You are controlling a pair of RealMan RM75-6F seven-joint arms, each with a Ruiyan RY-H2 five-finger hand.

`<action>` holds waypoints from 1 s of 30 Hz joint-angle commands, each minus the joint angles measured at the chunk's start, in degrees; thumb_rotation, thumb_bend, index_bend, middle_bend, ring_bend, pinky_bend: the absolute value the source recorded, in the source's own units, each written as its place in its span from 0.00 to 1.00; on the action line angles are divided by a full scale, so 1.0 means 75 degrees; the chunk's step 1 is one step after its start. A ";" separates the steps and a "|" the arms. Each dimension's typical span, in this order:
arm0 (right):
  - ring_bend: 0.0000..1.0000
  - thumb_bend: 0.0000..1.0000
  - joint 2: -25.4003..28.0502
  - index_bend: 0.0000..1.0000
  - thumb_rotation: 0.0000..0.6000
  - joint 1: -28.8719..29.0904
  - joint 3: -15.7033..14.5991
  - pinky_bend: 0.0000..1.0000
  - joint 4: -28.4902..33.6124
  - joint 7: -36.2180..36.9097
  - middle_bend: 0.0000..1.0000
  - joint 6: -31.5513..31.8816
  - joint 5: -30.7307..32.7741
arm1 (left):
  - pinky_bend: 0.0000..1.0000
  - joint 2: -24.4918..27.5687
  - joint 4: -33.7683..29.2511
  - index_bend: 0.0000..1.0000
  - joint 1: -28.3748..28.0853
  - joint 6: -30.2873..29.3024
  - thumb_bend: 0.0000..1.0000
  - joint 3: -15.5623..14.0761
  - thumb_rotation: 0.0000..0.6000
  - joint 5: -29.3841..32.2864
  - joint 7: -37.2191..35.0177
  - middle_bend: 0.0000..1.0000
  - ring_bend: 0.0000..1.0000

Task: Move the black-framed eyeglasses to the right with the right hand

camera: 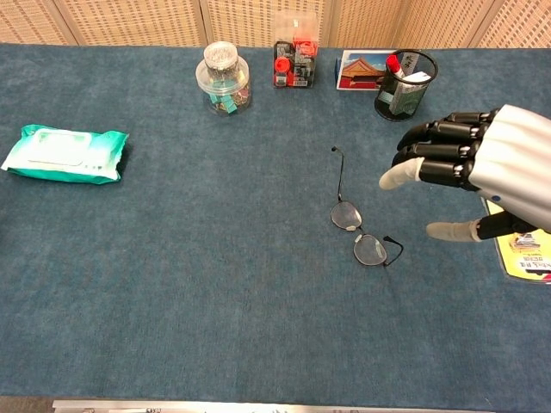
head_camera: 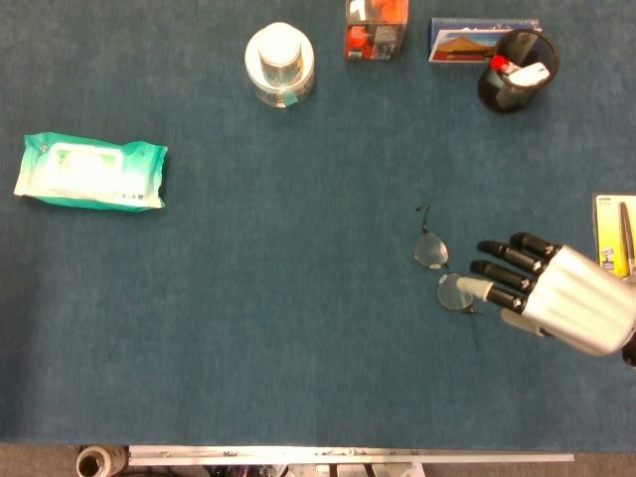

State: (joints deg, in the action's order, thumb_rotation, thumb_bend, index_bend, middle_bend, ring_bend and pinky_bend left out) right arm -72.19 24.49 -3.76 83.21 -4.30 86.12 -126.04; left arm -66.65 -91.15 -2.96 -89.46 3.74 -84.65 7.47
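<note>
The black-framed eyeglasses [head_camera: 443, 268] [camera: 355, 226] lie unfolded on the blue table cloth, right of centre, one temple pointing away from me. My right hand [head_camera: 552, 295] [camera: 478, 171] hovers just right of them, fingers spread and empty. In the head view its fingertips [head_camera: 477, 288] reach the edge of the nearer lens; in the chest view the hand is above the table, apart from the frame. My left hand is in neither view.
A yellow blister pack [head_camera: 617, 246] [camera: 523, 249] lies at the right edge, partly under the hand. At the back stand a mesh pen cup [head_camera: 516, 69], a postcard [camera: 362, 69], a red-orange box [head_camera: 376, 27] and a clear jar [head_camera: 279, 64]. A green wipes pack [head_camera: 90, 171] lies far left.
</note>
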 commanded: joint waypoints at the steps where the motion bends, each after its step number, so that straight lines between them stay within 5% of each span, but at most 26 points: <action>1: 0.30 0.00 -0.0087 0.37 1.00 0.0100 -0.0079 0.46 -0.0135 0.0083 0.42 0.0008 -0.0069 | 0.52 0.0000 0.0004 0.47 -0.0004 0.0011 0.34 0.0010 1.00 0.0015 -0.0002 0.57 0.42; 30: 0.31 0.00 -0.0768 0.37 1.00 0.0491 -0.0382 0.46 -0.0764 0.0217 0.42 -0.0433 0.0372 | 0.52 0.0073 -0.0034 0.47 0.0032 -0.0042 0.34 0.0036 1.00 -0.0010 -0.0154 0.57 0.42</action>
State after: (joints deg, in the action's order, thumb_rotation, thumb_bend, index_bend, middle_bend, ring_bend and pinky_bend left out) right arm -77.71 28.03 -6.62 77.71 -2.76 83.04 -123.45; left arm -66.13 -91.39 -2.74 -89.76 4.00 -84.72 6.34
